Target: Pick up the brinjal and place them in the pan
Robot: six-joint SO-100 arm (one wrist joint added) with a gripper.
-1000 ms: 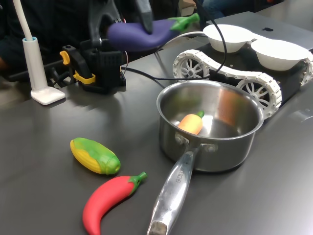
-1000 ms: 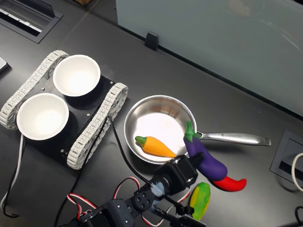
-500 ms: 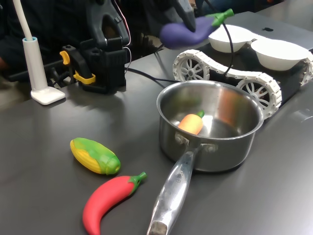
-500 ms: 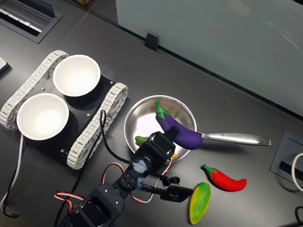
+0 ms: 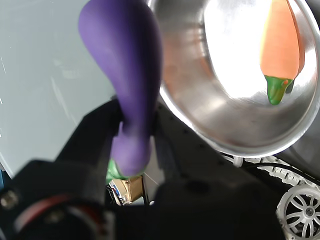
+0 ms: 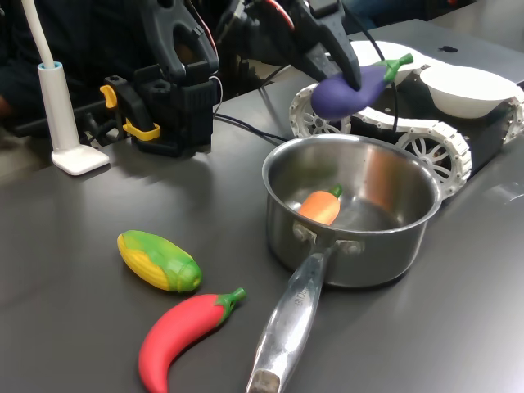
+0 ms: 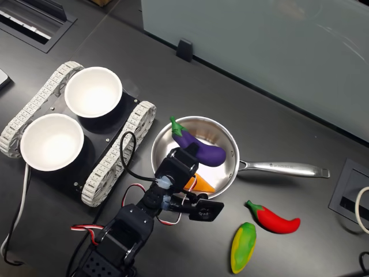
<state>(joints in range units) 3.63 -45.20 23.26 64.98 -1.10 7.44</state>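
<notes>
Swinging on from near the arm's base, the gripper point(image 6: 350, 78) now carries the glossy purple brinjal point(image 6: 348, 90), clamped in its jaws, above the round steel pan point(image 6: 409, 246). Transport is nearly done; next comes lowering and release inside the pan. Left of the pan lie one corn point(image 6: 159, 260) and one red chili point(image 6: 182, 334); inside it, one orange carrot point(image 6: 320, 206); beyond it, two white bowls point(image 6: 467, 88).

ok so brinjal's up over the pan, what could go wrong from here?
1. The brinjal hangs near the pan's far rim in the first exterior view; released there, it may clip the rim and fall toward the tracked rover.
2. A toy carrot already lies inside; the brinjal may land on it and roll.
</notes>
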